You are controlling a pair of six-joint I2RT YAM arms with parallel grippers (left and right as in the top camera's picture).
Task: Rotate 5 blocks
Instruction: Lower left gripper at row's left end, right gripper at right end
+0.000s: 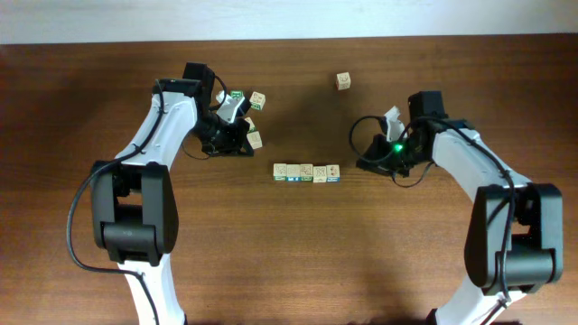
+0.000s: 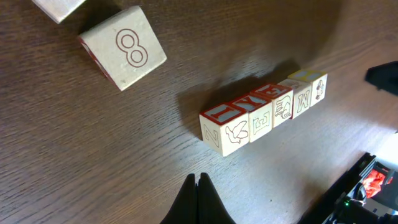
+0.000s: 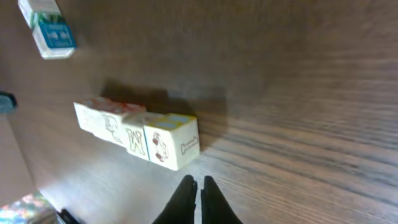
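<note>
Five blocks [image 1: 307, 172] lie in a tight straight row at the table's middle. In the left wrist view the row [image 2: 261, 118] runs diagonally, showing red-edged tops and line drawings on the sides. In the right wrist view the row's near end [image 3: 171, 142] sits just ahead of my fingers. My left gripper [image 1: 242, 147] [image 2: 199, 178] is shut on nothing, a short way left of the row. To the right of the row, my right gripper [image 1: 363, 165] [image 3: 199, 182] is shut and empty, its tips close to the end block without touching it.
Spare cubes lie about: one marked 8 [image 2: 124, 53] beside my left gripper, two by the left wrist [image 1: 257, 99] [image 1: 237, 95], one alone at the back [image 1: 343, 81], and a blue-faced one [image 3: 53, 31] beyond the row.
</note>
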